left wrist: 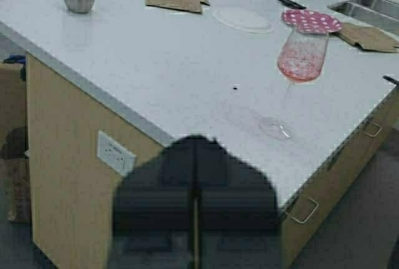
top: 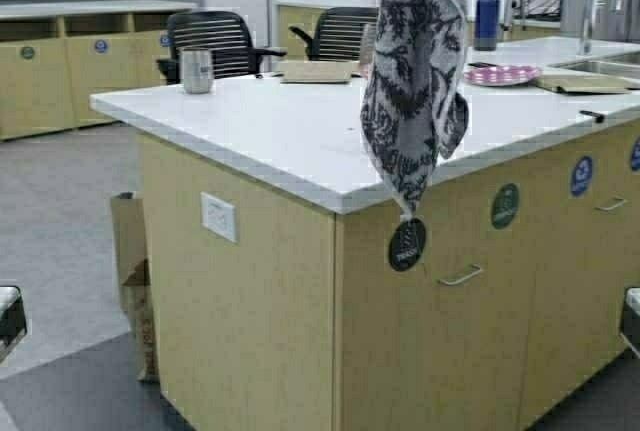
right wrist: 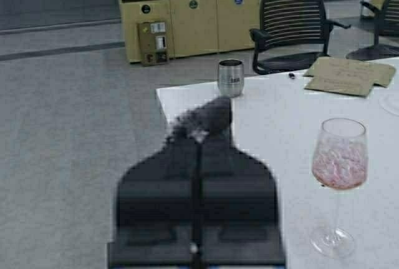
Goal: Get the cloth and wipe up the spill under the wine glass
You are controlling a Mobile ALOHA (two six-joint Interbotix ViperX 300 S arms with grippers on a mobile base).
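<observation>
The cloth [top: 415,71] hangs lengthwise, straight down, in front of the counter's [top: 250,121] near corner.
Both grippers sit high, above the counter top. The left gripper [top: 8,316] has its fingers pressed together, empty, and the right gripper holds the cloth. The cloth is up and inward, nearer the right. The wine glass [left wrist: 302,57] stands by the counter's near edge.

Black-and-white floral cloth [top: 415,81] at upper centre, pinkish-red liquid in clear wine glass [left wrist: 299,72], white countertop [top: 290,131], tan cabinets [top: 440,321], pink polka-dot plate [top: 502,75], dark blue bottle [top: 487,17], silver tumbler [top: 197,70]
</observation>
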